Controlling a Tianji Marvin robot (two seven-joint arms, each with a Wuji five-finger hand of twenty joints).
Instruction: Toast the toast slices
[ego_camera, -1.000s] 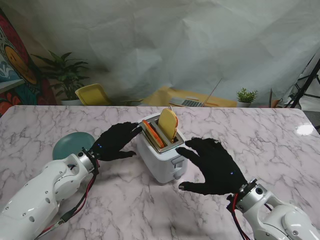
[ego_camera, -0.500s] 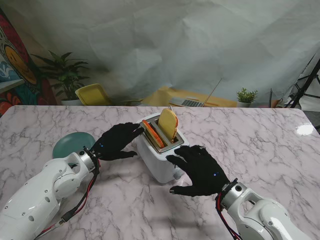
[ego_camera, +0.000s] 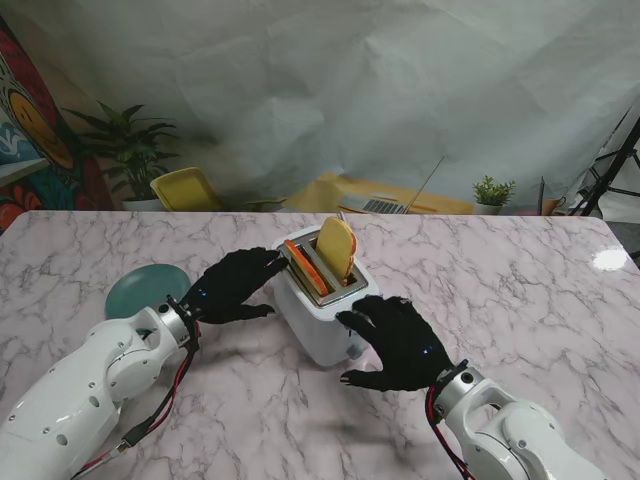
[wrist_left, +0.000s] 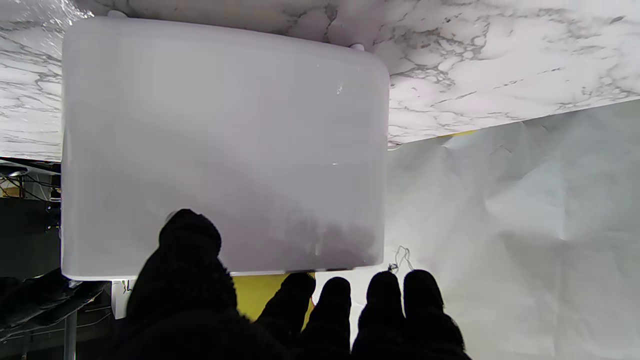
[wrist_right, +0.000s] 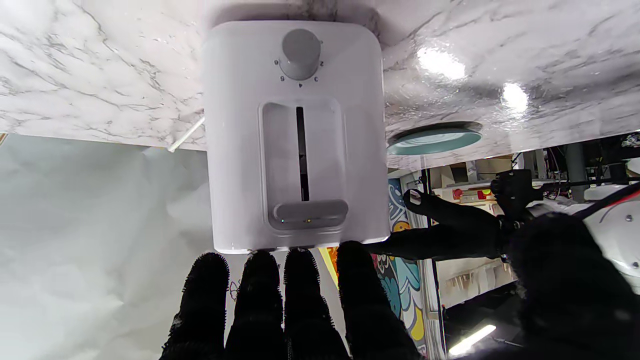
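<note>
The white toaster (ego_camera: 322, 305) stands mid-table with two toast slices (ego_camera: 335, 247) upright in its slots. The left hand (ego_camera: 228, 285) rests spread against its left side, the right hand (ego_camera: 395, 340) hovers spread by its lever (wrist_right: 310, 212), holding nothing

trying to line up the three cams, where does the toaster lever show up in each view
Stand view: the toaster lever is hidden behind the right hand, on the toaster's near end.
Left wrist view: not in it; only the toaster's plain white side shows.
Right wrist view: the lever sits just beyond the fingertips.
Shared landmark: the white toaster body.
</note>
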